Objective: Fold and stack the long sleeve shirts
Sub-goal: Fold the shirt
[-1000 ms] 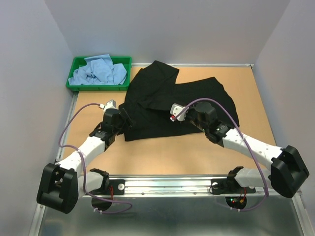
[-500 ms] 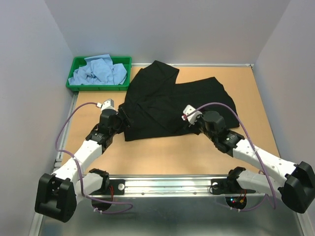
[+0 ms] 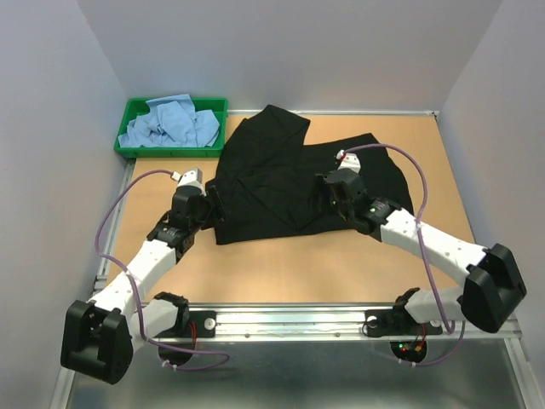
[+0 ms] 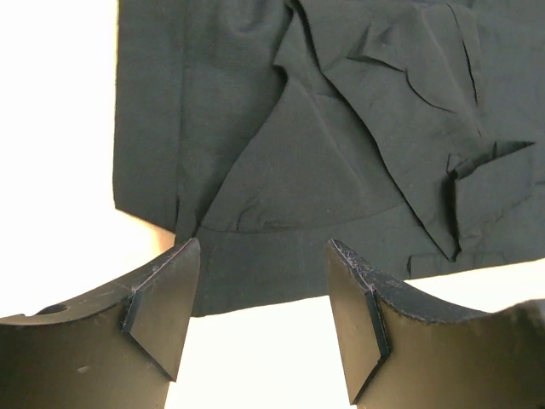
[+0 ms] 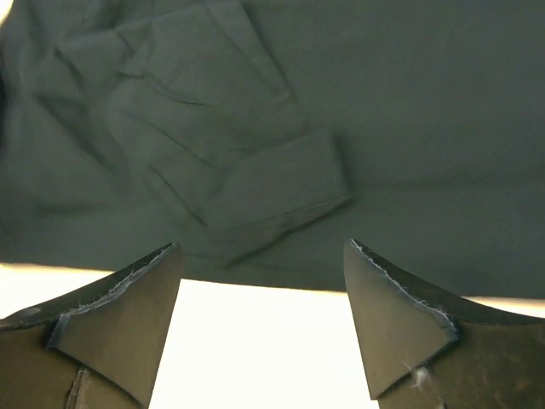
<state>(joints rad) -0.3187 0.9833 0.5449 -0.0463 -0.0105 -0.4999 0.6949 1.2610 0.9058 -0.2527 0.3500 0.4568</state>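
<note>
A black long sleeve shirt (image 3: pixel 281 175) lies spread and partly folded on the table, with a sleeve cuff (image 5: pixel 281 192) lying over its body. My left gripper (image 3: pixel 215 210) is at the shirt's lower left edge, open, with nothing between its fingers (image 4: pixel 162 307); the black hem (image 4: pixel 272 273) lies just beyond them. Over the shirt's middle my right gripper (image 3: pixel 325 194) also stands open and empty, the cloth edge (image 5: pixel 255 273) ahead of its fingertips (image 5: pixel 392 315). Light blue shirts (image 3: pixel 170 123) are heaped in the tray.
A green plastic tray (image 3: pixel 134 106) stands at the table's back left corner, touching the black shirt's collar end. Grey walls close in the left, back and right sides. Bare brown tabletop (image 3: pixel 289 264) runs along the near side, in front of the arm bases.
My right gripper has opened and let go of the black cloth, and turned nearly in place. The left arm has barely shifted.
</note>
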